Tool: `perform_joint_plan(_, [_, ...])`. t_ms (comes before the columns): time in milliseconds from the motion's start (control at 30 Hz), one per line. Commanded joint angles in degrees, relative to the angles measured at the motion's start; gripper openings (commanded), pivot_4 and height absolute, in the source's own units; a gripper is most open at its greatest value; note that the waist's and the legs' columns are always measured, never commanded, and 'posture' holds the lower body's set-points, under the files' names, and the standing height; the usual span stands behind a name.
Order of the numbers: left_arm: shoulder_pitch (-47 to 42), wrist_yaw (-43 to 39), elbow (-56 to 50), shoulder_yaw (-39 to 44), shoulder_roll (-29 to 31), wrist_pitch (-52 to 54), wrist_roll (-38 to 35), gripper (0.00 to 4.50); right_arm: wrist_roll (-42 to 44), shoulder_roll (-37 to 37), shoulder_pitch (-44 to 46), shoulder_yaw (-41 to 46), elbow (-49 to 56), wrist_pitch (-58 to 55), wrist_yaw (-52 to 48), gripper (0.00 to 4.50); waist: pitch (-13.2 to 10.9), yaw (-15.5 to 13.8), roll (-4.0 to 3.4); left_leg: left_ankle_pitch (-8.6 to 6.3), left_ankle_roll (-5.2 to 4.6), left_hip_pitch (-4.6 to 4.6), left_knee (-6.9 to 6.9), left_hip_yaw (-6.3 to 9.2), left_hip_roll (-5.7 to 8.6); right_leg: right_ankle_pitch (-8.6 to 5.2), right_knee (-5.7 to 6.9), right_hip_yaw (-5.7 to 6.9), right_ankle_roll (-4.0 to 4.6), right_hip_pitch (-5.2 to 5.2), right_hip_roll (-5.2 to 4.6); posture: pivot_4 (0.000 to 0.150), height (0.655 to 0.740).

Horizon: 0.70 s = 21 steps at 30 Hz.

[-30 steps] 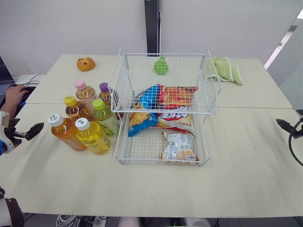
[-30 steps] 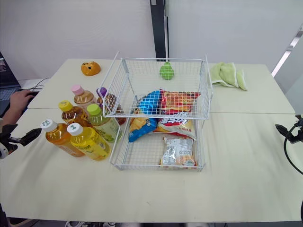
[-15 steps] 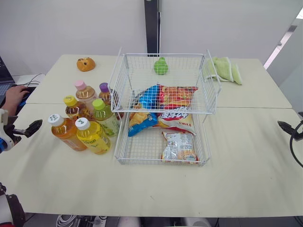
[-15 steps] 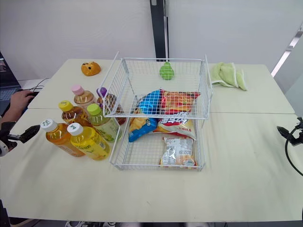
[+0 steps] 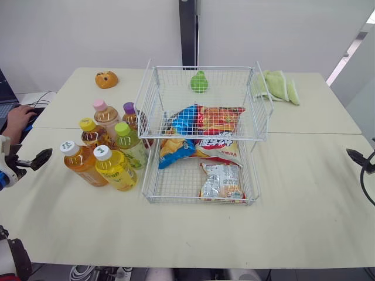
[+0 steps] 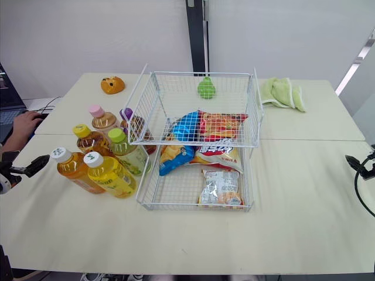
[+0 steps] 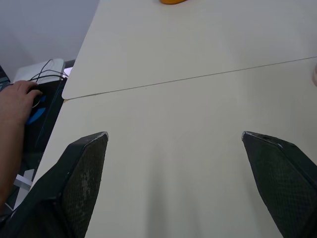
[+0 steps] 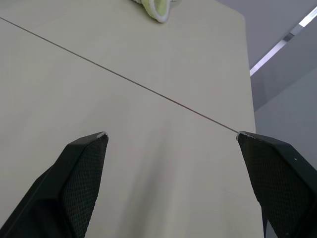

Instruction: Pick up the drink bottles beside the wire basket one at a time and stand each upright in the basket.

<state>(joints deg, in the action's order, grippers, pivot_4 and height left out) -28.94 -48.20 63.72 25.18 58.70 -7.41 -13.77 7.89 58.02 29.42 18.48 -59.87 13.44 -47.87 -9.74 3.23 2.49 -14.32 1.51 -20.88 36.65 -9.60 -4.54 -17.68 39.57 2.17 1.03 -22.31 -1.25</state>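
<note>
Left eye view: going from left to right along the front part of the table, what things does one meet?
The left end effector → orange bottle with white cap → yellow bottle with white cap → silver snack bag in the lower tier of the wire basket → right end effector.

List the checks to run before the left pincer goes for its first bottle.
1. Left pincer open, nothing held: ok.
2. White-capped orange drink bottle, nearest it, upright with open approach: ok.
3. Bare floor in the white wire basket, lower tier, front left: ok.
4. Person's hand clear of the left arm: not ok, it lies close beside it.
5. Right pincer open, away from the basket: ok.
</note>
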Motion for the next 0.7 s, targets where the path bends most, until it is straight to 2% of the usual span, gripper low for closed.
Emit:
perform_joint_plan(33, [-1.02, 1.71, 0.07, 0.67, 1.92, -1.27, -0.05, 4.5, 2.21, 0.92, 1.75, 3.32, 2.6, 1.39, 4.64, 4.46, 0.0, 0.0, 0.0, 0.0, 0.0, 0.0, 0.01, 0.0, 0.0, 0.0, 0.01, 0.0, 0.0, 0.0, 0.0, 0.15, 0.74])
perform_joint_plan(200, [-1.7, 8.22, 0.21, 1.04, 1.01, -4.34, 0.42, 4.5, 6.8, 0.43, 4.22, 3.44, 14.07, -7.23, 0.05, 4.46, -0.01, 0.15, -0.01, 0.0, 0.0, 0.0, 0.07, 0.01, -0.01, 0.0, 0.12, -0.04, 0.0, -0.02, 0.0, 0.15, 0.74])
perform_joint_plan(400, [-4.12, 7.91, 2.8, 0.08, -0.41, -3.02, 0.03, 4.5, 20.76, -1.78, 6.3, 1.91, 45.59, -25.69, -6.24, 4.46, -0.01, -0.05, -0.02, 0.0, 0.0, -0.02, 0.14, 0.06, -0.01, -0.02, 0.32, -0.04, 0.02, -0.08, 0.0, 0.15, 0.74])
perform_joint_plan(533, [-4.38, 6.44, 3.33, -0.72, -2.44, -2.83, 0.36, 4.5, 34.72, -2.78, 8.21, 0.03, 67.06, -42.09, -4.98, 4.46, -0.01, -0.61, -0.01, -0.02, -0.02, -0.11, 0.19, 0.14, -0.01, -0.04, 0.33, 0.02, 0.06, -0.11, 0.0, 0.15, 0.74])
perform_joint_plan(700, [-4.52, 4.44, 3.55, -0.32, -3.87, -2.27, -0.45, 4.5, 52.09, -5.02, 10.79, -0.82, 82.9, -55.43, 1.63, 4.46, 0.11, -1.43, 0.22, -0.06, -0.08, -0.24, 0.29, 0.23, -0.03, -0.05, 0.31, 0.09, 0.09, -0.16, 0.0, 0.15, 0.74])
